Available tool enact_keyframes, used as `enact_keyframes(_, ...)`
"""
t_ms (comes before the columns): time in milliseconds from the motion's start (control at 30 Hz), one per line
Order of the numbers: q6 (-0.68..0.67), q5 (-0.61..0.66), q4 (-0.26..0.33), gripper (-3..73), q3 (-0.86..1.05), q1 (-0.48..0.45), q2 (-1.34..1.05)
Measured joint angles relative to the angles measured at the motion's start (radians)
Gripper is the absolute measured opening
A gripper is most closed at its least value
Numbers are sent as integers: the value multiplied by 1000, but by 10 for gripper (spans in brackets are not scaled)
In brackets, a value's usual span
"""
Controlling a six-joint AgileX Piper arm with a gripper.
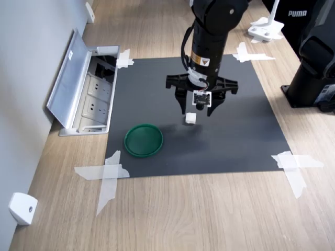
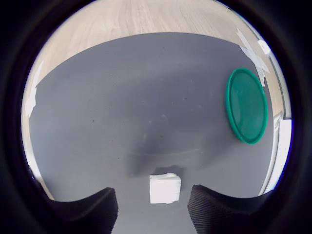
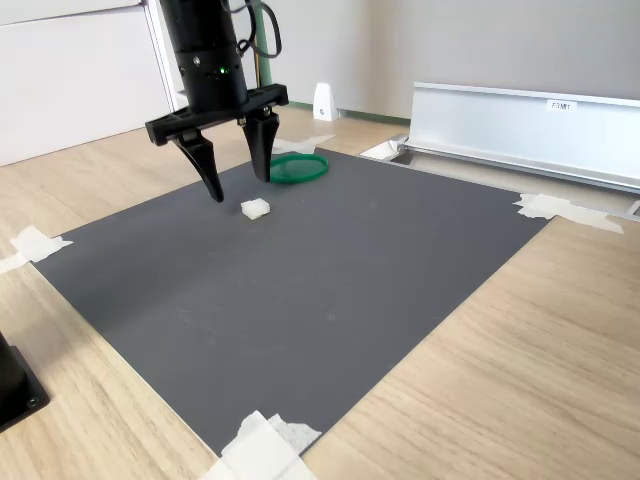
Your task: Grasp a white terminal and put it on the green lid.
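Observation:
The white terminal (image 1: 191,118) (image 3: 255,208) is a tiny white block lying on the black mat (image 1: 241,130). My gripper (image 1: 197,112) (image 3: 240,188) hangs open just above it, pointing down. In the wrist view the terminal (image 2: 165,188) lies between the two dark fingertips (image 2: 92,209), with a gap on each side. The green lid (image 1: 143,139) (image 2: 247,105) lies flat on the mat, near its front-left corner in the first exterior view, a short way from the terminal. In the second exterior view the green lid (image 3: 300,168) sits behind my fingers, partly hidden.
An open tabletop socket box with a raised metal cover (image 1: 70,78) (image 3: 520,125) borders the mat. White tape strips (image 1: 107,175) hold the mat's corners. A white wedge bumper (image 1: 22,208) sits on the wood table top, and a black stand (image 1: 314,73) rises at the first exterior view's right.

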Motion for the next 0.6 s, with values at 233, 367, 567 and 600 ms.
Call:
enact_keyframes(233, 109, -32, -21, 619, 0, 0, 36)
enact_keyframes(367, 120, -37, -25, 619, 0, 0, 53)
enact_keyframes(567, 122, -54, -43, 619, 0, 0, 68)
enact_keyframes(600, 122, -54, -44, 619, 0, 0, 68)
